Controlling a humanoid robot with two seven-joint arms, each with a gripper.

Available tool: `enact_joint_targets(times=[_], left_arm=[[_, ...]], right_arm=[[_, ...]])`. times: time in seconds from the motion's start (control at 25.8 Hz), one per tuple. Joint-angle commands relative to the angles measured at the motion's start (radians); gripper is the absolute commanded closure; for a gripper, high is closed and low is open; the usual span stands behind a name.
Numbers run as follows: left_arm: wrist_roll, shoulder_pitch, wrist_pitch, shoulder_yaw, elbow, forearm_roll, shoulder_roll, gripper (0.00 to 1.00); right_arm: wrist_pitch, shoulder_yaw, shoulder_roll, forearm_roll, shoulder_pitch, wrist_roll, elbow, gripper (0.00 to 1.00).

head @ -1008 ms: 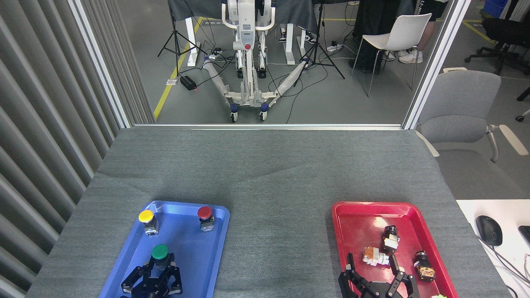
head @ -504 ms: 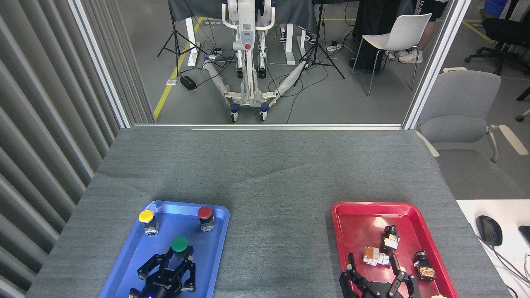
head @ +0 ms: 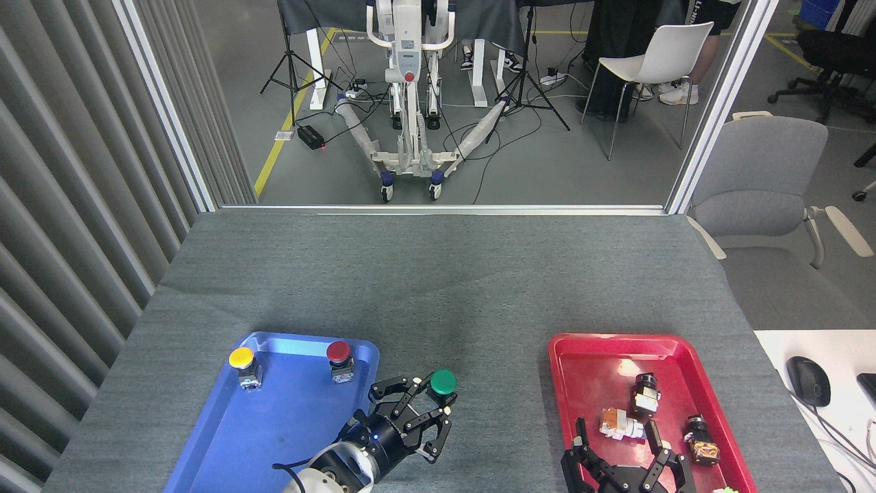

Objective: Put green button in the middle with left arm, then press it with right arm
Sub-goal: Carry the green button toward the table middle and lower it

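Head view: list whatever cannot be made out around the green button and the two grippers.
- Green button: only its cap shows; the left gripper fingers hide the base, so whether it touches the cloth cannot be told.
- Right gripper: its wrist is cut off by the bottom edge; fingers spread open over the red tray.
- Small parts in the red tray: too small to identify.
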Motion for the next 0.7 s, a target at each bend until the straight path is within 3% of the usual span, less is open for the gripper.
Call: enact_joint_targets(times=[0.0, 0.39, 0.5, 0.66], left_arm=[[0.001, -0.045, -0.018, -0.022, 0.113, -0.003, -0.030, 0.97], [0.013, -0.056, -0.038, -0.032, 0.137, 0.000, -0.037, 0.91], [0.017, -0.056, -0.049, -0.030, 0.169, 0.001, -0.053, 0.74], [0.034, -0.068, -0.059, -0.032, 0.192, 0.001, -0.062, 0.67]], right_arm=[[-0.001, -0.001, -0.002, 0.000, 0.000, 0.002, 0.001, 0.00], [0.003, 0.000, 0.003, -0.002, 0.000, 0.002, 0.006, 0.00], [0.006, 0.000, 0.001, -0.002, 0.000, 0.002, 0.009, 0.00], [0.013, 0.002, 0.000, -0.002, 0.000, 0.002, 0.010, 0.00]])
